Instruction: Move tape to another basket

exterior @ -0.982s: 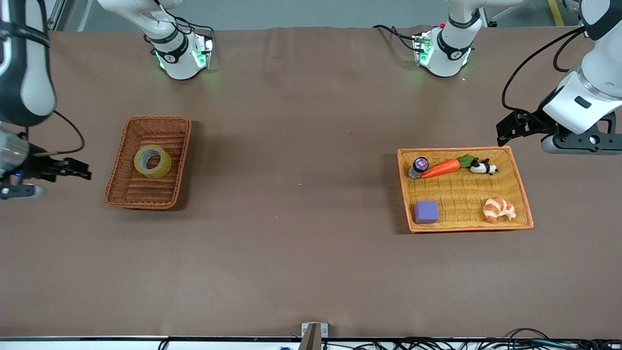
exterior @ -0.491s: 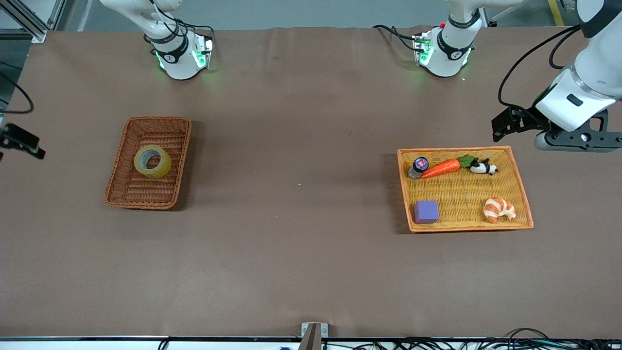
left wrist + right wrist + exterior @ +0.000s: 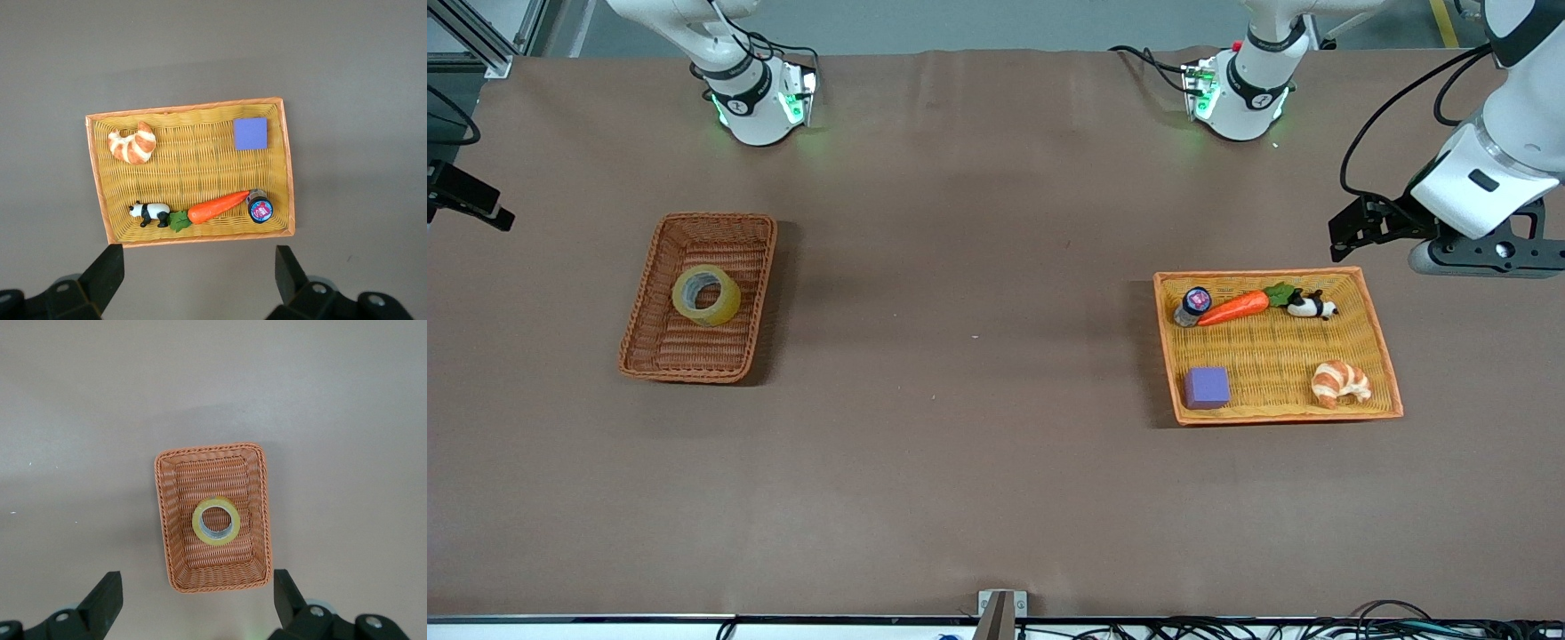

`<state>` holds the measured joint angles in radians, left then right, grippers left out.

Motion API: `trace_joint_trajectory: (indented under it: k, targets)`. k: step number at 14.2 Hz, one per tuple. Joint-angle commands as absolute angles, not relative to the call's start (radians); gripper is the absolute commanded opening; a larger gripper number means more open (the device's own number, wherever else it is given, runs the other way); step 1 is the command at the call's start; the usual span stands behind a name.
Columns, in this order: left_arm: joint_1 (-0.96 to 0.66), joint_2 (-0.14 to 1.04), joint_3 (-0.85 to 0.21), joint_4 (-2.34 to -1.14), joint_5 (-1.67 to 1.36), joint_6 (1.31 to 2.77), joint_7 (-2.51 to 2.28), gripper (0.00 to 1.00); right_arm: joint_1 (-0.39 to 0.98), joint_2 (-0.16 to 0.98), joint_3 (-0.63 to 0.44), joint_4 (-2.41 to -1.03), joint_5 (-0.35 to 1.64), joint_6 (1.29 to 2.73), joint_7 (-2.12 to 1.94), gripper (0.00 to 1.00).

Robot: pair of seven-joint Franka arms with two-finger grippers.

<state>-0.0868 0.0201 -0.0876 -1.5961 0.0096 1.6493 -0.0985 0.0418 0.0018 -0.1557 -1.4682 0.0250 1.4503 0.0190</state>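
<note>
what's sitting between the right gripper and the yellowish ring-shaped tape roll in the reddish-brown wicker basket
Nothing visible. The yellowish ring-shaped tape roll lies alone in the reddish-brown wicker basket, uncovered from above. The right gripper is open, high up at the right arm's end of the table.

The left gripper (image 3: pixel 193 277) hangs high over the table near the left arm's end, fingers (image 3: pixel 107 273) spread wide apart. The right gripper (image 3: pixel 193 600) hangs high at the right arm's end edge, fingers (image 3: pixel 105 599) likewise wide apart.
</note>
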Motion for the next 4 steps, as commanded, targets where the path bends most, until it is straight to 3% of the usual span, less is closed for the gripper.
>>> trace_joint_trajectory:
  k: [1, 4]
  targets:
    - [-0.083, 0.015, -0.091, -1.592, 0.02, 1.654, -0.086, 1.0, 0.055, 0.002, -0.169, -1.468, 0.006, 1.45, -0.006, 1.0]
    - [-0.083, 0.015, -0.091, -1.592, 0.018, 1.654, -0.086, 1.0, 0.061, 0.002, -0.17, -1.473, 0.005, 1.47, -0.054, 1.0]
